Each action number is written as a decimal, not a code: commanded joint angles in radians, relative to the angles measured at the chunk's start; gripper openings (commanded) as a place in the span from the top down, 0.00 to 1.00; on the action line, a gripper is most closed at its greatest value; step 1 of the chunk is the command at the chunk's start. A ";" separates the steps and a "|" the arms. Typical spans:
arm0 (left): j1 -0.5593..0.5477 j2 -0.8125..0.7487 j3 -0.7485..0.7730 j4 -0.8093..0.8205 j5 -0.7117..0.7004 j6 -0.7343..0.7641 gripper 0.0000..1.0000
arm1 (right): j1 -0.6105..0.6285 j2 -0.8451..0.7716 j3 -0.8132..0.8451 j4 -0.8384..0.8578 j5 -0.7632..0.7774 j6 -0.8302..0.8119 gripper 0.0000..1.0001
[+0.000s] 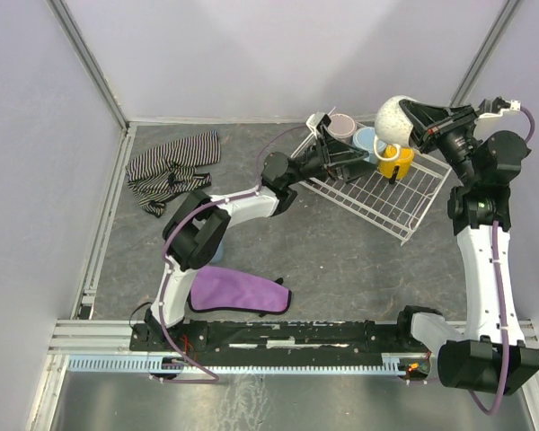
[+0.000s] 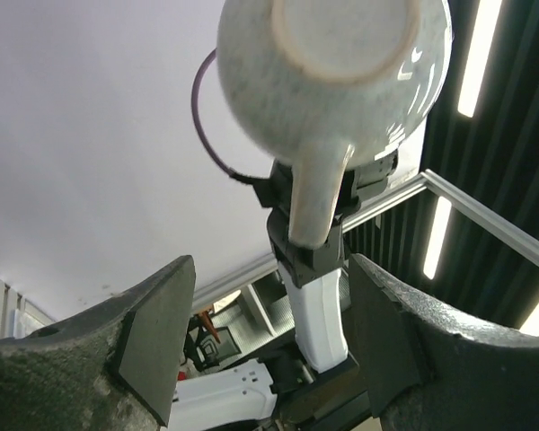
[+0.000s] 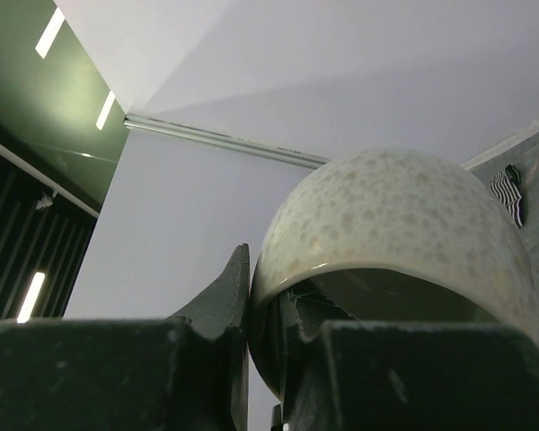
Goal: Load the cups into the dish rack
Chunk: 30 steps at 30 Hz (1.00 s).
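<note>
Lying crumpled at 10 o'clock on the grey table [image 1: 341, 260] is a striped cloth [image 1: 166, 166]. A purple cloth [image 1: 238, 292] lies flat at 7 o'clock. The left arm rises from its base at 7 o'clock, folds at the elbow, and stretches to 1 o'clock. There the left gripper [image 2: 269, 350] sits at the left end of the dish rack [image 1: 404, 202], angled upward, fingers spread with nothing between them.

The white wire rack lies slanted at 1 o'clock and holds a pink cup [image 1: 341, 124], a light blue cup [image 1: 366, 139] and a yellow cup [image 1: 397, 163]. The right arm stands tall from 5 o'clock and bends left at the top. The right gripper [image 1: 406, 126] is clamped on the wall of a speckled cream mug [image 1: 393, 115], which hangs above the rack, tipped sideways with its handle pointing down.
</note>
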 commanded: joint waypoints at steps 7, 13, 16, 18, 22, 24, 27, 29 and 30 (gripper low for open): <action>-0.022 0.031 0.179 -0.022 0.031 0.054 0.25 | 0.023 -0.077 -0.031 0.151 -0.032 0.025 0.99; -0.053 0.036 0.186 -0.028 0.037 0.059 0.27 | 0.041 -0.071 -0.051 0.169 -0.012 0.013 0.99; -0.065 0.036 0.184 -0.035 0.042 0.069 0.30 | 0.053 -0.059 -0.051 0.170 -0.004 0.011 0.99; -0.069 0.036 0.182 -0.038 0.039 0.072 0.36 | 0.065 -0.057 -0.052 0.173 0.001 0.007 0.99; -0.072 0.039 0.182 -0.038 0.032 0.074 0.44 | 0.089 -0.057 -0.063 0.170 0.015 0.000 0.99; -0.072 0.042 0.187 -0.040 0.031 0.074 0.45 | 0.101 -0.060 -0.071 0.173 0.023 -0.003 0.99; -0.072 0.047 0.194 -0.041 0.031 0.074 0.46 | 0.114 -0.064 -0.081 0.167 0.028 -0.007 0.99; -0.072 0.054 0.201 -0.045 0.030 0.073 0.46 | 0.122 -0.067 -0.087 0.166 0.031 -0.010 0.99; -0.071 0.057 0.205 -0.045 0.030 0.071 0.47 | 0.125 -0.069 -0.093 0.165 0.034 -0.013 0.99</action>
